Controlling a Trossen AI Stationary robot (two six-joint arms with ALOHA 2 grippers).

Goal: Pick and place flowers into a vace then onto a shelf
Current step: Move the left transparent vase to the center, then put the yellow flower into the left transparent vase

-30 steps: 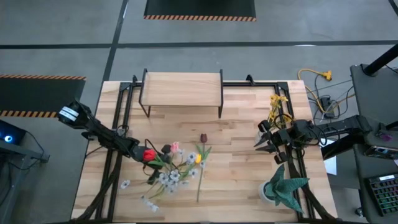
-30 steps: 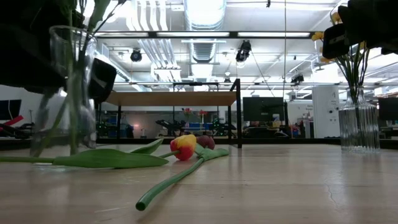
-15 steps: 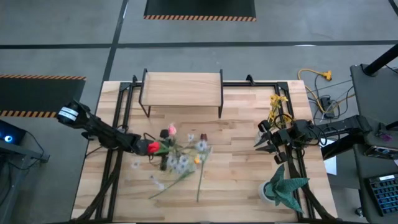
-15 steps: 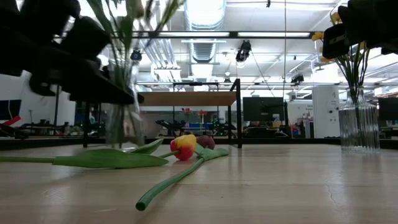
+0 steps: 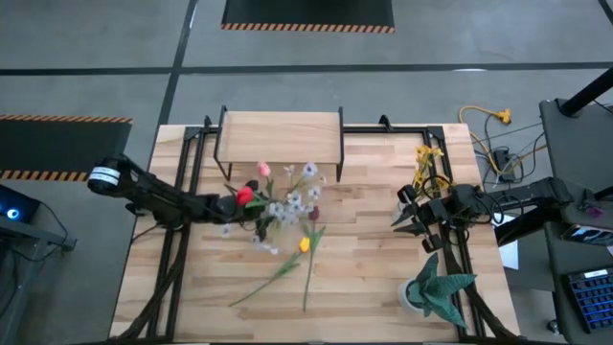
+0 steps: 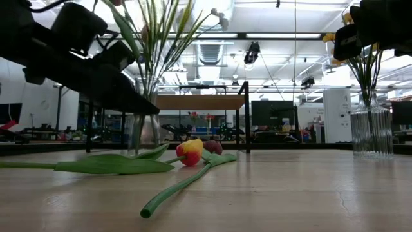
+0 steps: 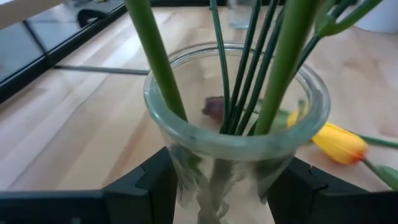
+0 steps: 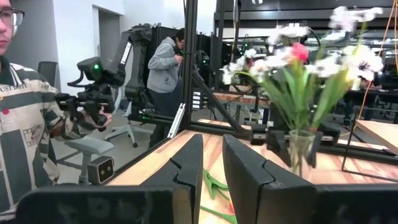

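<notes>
Left gripper (image 7: 217,180) clamped on glass vase (image 7: 236,134) of flowers (image 5: 278,199), just before shelf (image 5: 280,132) | Right gripper (image 8: 211,171) idle, nearly shut, empty | Done: bouquet filled | Left: shelving; yellow tulip (image 5: 305,245) on table, possibly another

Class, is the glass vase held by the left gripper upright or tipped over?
Upright. The glass vase stands vertical in the left gripper, rim up, with flower stems rising from it.
</notes>
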